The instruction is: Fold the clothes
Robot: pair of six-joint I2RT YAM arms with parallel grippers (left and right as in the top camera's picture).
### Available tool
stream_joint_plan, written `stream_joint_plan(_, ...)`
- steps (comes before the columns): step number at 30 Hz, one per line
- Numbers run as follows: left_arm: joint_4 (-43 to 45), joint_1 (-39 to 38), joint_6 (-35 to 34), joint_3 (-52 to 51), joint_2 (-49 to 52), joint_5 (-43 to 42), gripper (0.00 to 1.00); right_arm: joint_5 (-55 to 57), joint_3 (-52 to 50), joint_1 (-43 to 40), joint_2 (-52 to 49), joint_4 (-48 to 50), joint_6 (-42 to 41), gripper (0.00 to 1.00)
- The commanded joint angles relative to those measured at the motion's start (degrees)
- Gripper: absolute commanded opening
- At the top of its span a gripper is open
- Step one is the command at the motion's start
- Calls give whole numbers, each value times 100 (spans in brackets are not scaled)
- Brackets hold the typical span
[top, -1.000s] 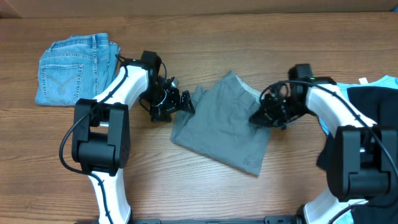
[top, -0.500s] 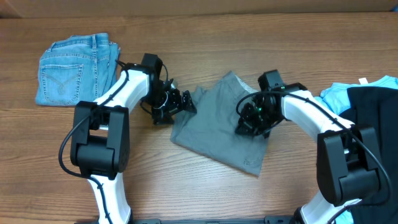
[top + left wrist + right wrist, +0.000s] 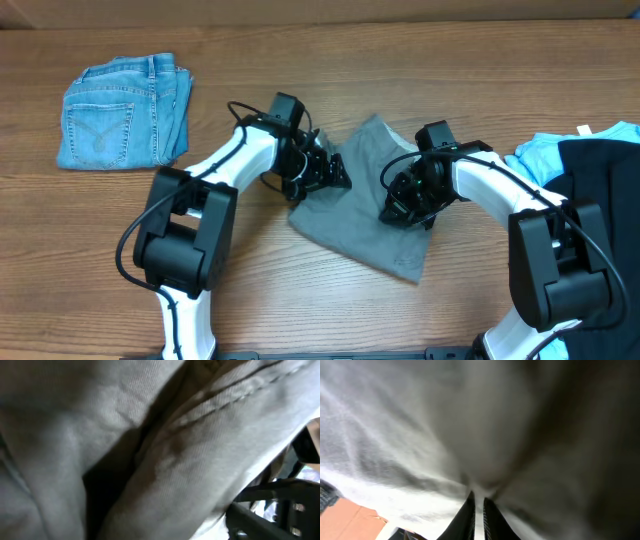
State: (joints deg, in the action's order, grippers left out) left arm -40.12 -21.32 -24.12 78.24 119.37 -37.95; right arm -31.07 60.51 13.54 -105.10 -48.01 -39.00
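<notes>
The step in hand is a fold of the grey shorts (image 3: pixel 360 225), which lie in the middle of the wooden table (image 3: pixel 300 310), rumpled and turned at an angle. Both arms are working on this one piece. The left gripper (image 3: pixel 338 178) is at the left edge of the cloth, and the right gripper (image 3: pixel 400 210) is down on its right part, near the centre of the frame.

In the right wrist view the two dark fingers (image 3: pixel 469 510) stand almost together, with only a thin gap, and grey cloth is gathered just at their tips. Whether they pinch a fold of the shorts or only press down on them I cannot tell. For the left gripper I cannot tell how far it is open. Its wrist view is filled with grey cloth very close to the lens, with seams and a deep dark crease, and no finger shows.

The next move, as I judge it, calls for lifting one edge and carrying it over the rest of the cloth, while the other side stays flat, so that the edges meet evenly.

At the upper left, well apart, lies a folded blue-denim piece (image 3: pixel 120 112). At the right edge a light-blue piece (image 3: pixel 545 152) and a black piece (image 3: pixel 605 165) wait, both cut off by the frame and partly behind the right arm. The waistband and pockets of the shorts are hard to make out from above.
</notes>
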Motion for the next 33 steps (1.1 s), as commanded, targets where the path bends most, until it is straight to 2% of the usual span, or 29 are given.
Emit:
stream_joint_plan(1, 234, -201, 160, -203, 315, 201, 74, 15, -46, 0, 142, 24, -48, 10)
stream_joint_plan(6, 573, -337, 490, -203, 315, 188, 47, 15, -46, 0, 142, 22, -48, 10)
stream_joint_plan(9, 570, -348, 627, -203, 315, 109, 4, 15, -46, 0, 142, -9, -46, 10)
stream_joint_plan(13, 498, -295, 767, -195, 306, 22, 4, 28, -46, 0, 142, 9, 24, 10)
stream_joint_plan(15, 363, -212, 802, -168, 297, 7, 4, 35, -44, 0, 144, 26, 219, 7)
stream_joint_plan(20, -258, 223, 1510, 85, 175, -332, 4, -37, 170, -31, 363, -192, 704, 6)
stream_joint_plan(27, -1497, 1440, 2251, 1399, -317, -841, 4, 44, 984, -208, 1235, -470, 909, 6)
stream_joint_plan(33, -1912, 2509, 2806, 2562, -424, -737, 4, 162, 1397, -232, 1582, -503, 903, 10)
